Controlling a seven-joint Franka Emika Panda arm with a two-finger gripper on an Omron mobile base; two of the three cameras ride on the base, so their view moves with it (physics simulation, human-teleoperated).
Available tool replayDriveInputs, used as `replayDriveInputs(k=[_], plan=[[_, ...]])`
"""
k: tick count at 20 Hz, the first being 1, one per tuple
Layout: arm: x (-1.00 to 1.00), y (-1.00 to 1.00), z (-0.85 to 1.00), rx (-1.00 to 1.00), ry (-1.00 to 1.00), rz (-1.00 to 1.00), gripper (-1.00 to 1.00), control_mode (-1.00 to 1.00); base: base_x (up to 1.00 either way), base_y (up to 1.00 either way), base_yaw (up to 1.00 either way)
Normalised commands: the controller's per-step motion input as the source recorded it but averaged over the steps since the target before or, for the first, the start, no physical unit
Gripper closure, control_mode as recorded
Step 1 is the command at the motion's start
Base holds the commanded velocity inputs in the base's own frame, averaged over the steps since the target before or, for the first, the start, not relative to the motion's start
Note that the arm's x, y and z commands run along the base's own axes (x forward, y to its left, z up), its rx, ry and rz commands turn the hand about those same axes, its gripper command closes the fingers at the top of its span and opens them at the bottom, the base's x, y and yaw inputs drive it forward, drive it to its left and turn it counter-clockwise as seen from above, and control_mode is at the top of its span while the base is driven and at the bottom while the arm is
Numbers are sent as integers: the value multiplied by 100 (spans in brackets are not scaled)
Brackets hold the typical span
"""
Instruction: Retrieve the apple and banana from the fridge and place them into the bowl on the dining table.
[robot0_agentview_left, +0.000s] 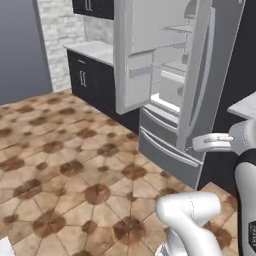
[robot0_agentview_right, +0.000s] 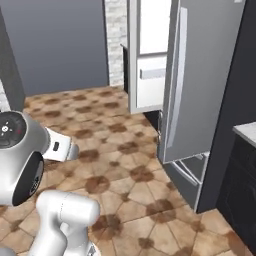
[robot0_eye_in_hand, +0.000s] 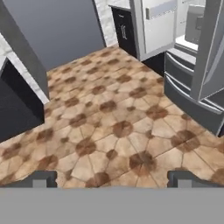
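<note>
The grey steel fridge (robot0_agentview_left: 165, 145) stands at the right with both upper doors swung open and white shelves showing inside. I see no apple and no banana on the shelves that face me. The right base view takes in the fridge (robot0_agentview_right: 200, 75) from beside its open right door. In the hand view the fridge (robot0_eye_in_hand: 192, 83) is at the upper right, bottom drawers shut. My gripper (robot0_eye_in_hand: 113, 179) is open over the tiled floor, fingertips (robot0_eye_in_hand: 43, 178) far apart with nothing between them. The bowl and the dining table are out of view.
Dark cabinets with a pale counter (robot0_agentview_left: 95, 50) run left of the fridge against a stone wall. Another dark cabinet with a pale top (robot0_agentview_right: 245, 165) stands right of it. A dark block with a pale speckled edge (robot0_eye_in_hand: 17, 100) sits left in the hand view. Brown tiled floor (robot0_agentview_left: 65, 165) lies open.
</note>
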Motion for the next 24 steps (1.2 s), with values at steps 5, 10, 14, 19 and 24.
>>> replayDriveInputs(k=[5,10,14,19,24], plan=[[0,0,0,0,0,0,-100,100,60,24,-52],[0,0,0,0,0,0,-100,100,62,63,-50],[0,0,0,0,0,0,-100,100,64,71,-49],[0,0,0,0,0,0,-100,100,50,62,-47],[0,0,0,0,0,0,-100,100,36,50,-46]])
